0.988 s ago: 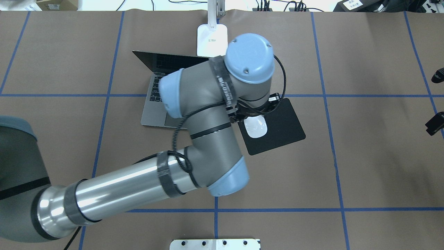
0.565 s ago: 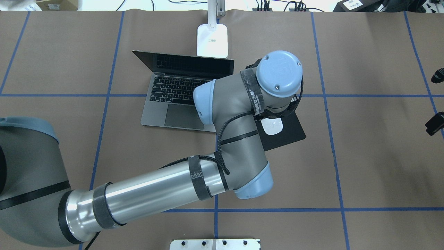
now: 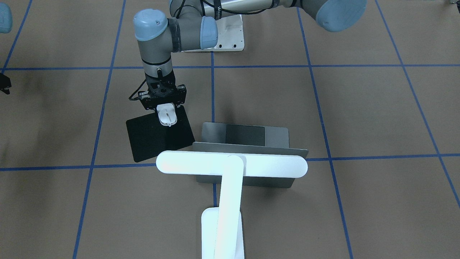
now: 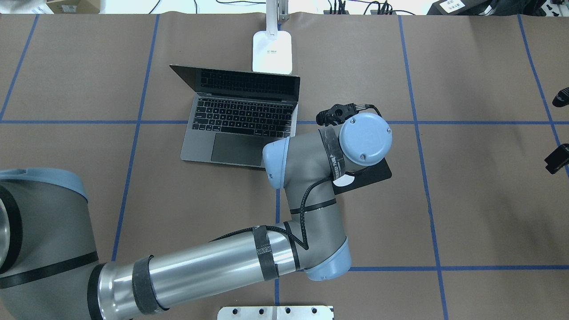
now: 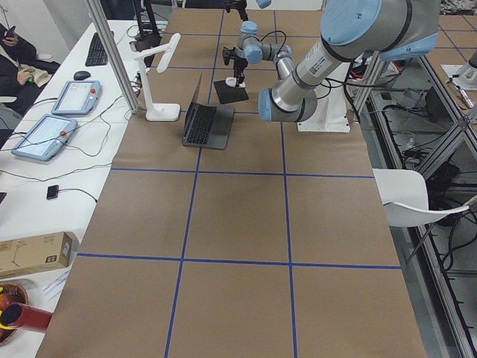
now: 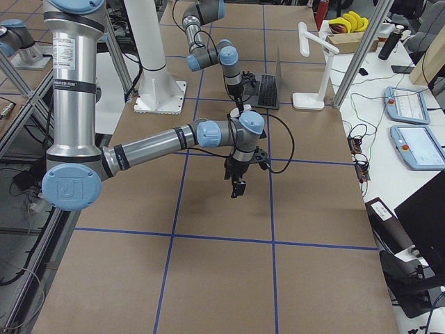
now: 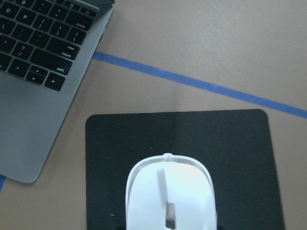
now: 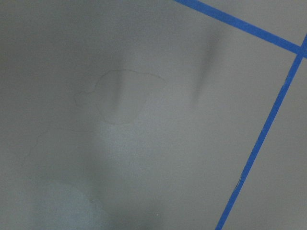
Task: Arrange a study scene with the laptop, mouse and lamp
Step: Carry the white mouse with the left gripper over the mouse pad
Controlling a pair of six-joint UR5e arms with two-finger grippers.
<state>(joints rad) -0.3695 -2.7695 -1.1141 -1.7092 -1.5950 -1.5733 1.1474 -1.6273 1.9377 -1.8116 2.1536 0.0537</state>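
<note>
The open grey laptop [image 4: 240, 120] sits at centre, keyboard facing me, with the white lamp [image 3: 230, 163] behind it; the lamp's light bar hangs over the lid. My left gripper [image 3: 164, 104] is shut on the white mouse [image 3: 167, 114] and holds it over the black mouse pad [image 3: 154, 138], right of the laptop. The left wrist view has the mouse [image 7: 169, 191] close up above the pad [image 7: 192, 134]. From overhead the wrist hides all but a sliver of the mouse [image 4: 346, 180]. My right gripper [image 6: 238, 182] hangs over bare table far right; it is open.
A white ribbed pedestal [image 4: 275, 312] with bolt holes stands at the table's near edge. The lamp base [image 4: 272, 51] is at the far edge. Beyond the table is a desk with tablets [image 5: 45, 134], and a white chair [image 5: 406, 201] stands on the robot's side.
My left arm has swung right and then back toward the robot's side, carrying the mouse across the pad. The laptop keyboard, covered before, is now in full view.
</note>
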